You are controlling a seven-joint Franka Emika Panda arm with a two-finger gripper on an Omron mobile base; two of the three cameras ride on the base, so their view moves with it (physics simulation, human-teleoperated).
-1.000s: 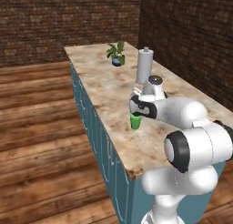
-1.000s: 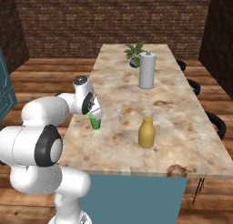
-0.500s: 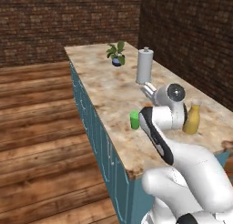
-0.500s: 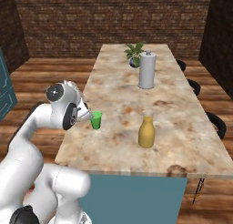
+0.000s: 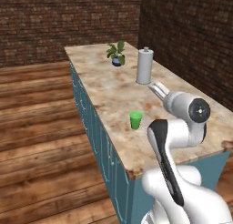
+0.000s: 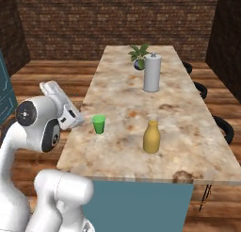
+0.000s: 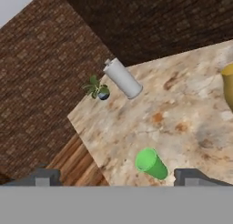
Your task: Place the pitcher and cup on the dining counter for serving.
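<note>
The gripper (image 7: 116,175) hangs with its jaws spread wide and nothing between them, its 2 fingertips (image 7: 42,176) standing far apart at the bottom of the hand view. The cup (image 7: 151,164) stands upright just ahead of it, between the lines of the 2 tips and clear of both, near the long edge of the dining counter (image 6: 127,99). That edge runs close beside the gripper, with the wooden floor (image 5: 41,127) below and open room on that side.

Ahead and off to one side of the gripper, well apart from the cup, the pitcher (image 6: 151,136) stands upright on the same stone top. The stretch of counter between cup and pitcher is bare.

Farther ahead, toward the far end of the counter, a grey-white canister (image 6: 152,72) stands upright, and just beyond it a small potted plant (image 6: 139,56). Neither is near the gripper. Past the counter's far long edge, dark stools (image 6: 223,128) line up against it.
</note>
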